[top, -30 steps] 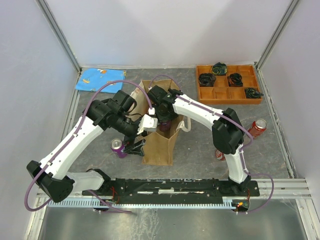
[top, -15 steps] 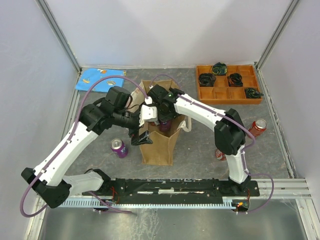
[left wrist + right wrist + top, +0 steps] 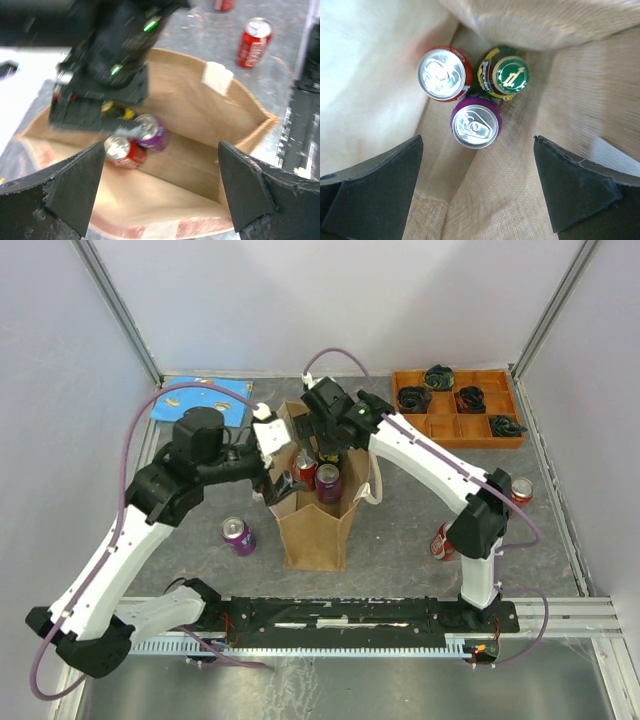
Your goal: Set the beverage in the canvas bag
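The canvas bag (image 3: 320, 530) stands upright in the middle of the table with its mouth open. Inside it stand a red can (image 3: 442, 74), a purple can (image 3: 476, 122) and a green-capped bottle (image 3: 509, 75). The two cans also show in the left wrist view, red (image 3: 122, 150) and purple (image 3: 150, 132). My right gripper (image 3: 475, 195) is open and empty, above the bag's mouth (image 3: 322, 458), looking down at a slant on the cans. My left gripper (image 3: 160, 195) is open and empty at the bag's near-left rim (image 3: 283, 483).
A purple can (image 3: 238, 535) stands left of the bag. Two red cans, one (image 3: 519, 490) and another (image 3: 441, 540), stand to the right by the right arm. An orange compartment tray (image 3: 457, 430) with black items sits back right. A blue cloth (image 3: 200, 400) lies back left.
My right gripper has lifted up out of the bag, and the purple can stays inside. My left arm has risen and moved from the bag's left side to its rim.
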`<state>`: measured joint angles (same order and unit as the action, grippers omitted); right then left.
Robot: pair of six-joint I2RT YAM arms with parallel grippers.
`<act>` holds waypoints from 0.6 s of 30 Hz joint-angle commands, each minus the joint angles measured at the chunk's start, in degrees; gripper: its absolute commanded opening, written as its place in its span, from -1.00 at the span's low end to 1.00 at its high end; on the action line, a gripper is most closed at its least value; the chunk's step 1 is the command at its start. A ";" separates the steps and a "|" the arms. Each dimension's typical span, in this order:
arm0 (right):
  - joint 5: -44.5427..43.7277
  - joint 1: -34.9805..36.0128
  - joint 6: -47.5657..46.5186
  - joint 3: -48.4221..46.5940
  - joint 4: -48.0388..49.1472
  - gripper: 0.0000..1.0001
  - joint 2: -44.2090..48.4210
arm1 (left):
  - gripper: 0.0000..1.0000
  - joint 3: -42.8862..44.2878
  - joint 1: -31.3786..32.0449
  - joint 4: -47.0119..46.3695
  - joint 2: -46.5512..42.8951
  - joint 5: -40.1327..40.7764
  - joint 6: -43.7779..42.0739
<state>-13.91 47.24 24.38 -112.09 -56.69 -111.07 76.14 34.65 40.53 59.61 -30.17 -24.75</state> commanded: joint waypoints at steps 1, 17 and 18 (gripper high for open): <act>-5.18 -0.12 0.43 -8.12 -0.78 0.99 6.45 | 0.99 2.03 -6.81 -4.17 -3.43 6.95 5.42; -5.89 -16.97 1.81 -6.49 -9.53 0.99 17.90 | 0.99 -10.76 -46.06 28.45 4.76 -0.91 -18.92; -5.62 -17.74 1.73 -5.53 -9.76 0.99 18.82 | 0.99 -12.32 -45.89 31.00 4.32 -1.54 -22.97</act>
<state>-20.58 31.55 25.89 -120.84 -63.51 -95.39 68.95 -11.38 57.89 64.77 -27.90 -30.65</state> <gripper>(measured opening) 0.991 0.994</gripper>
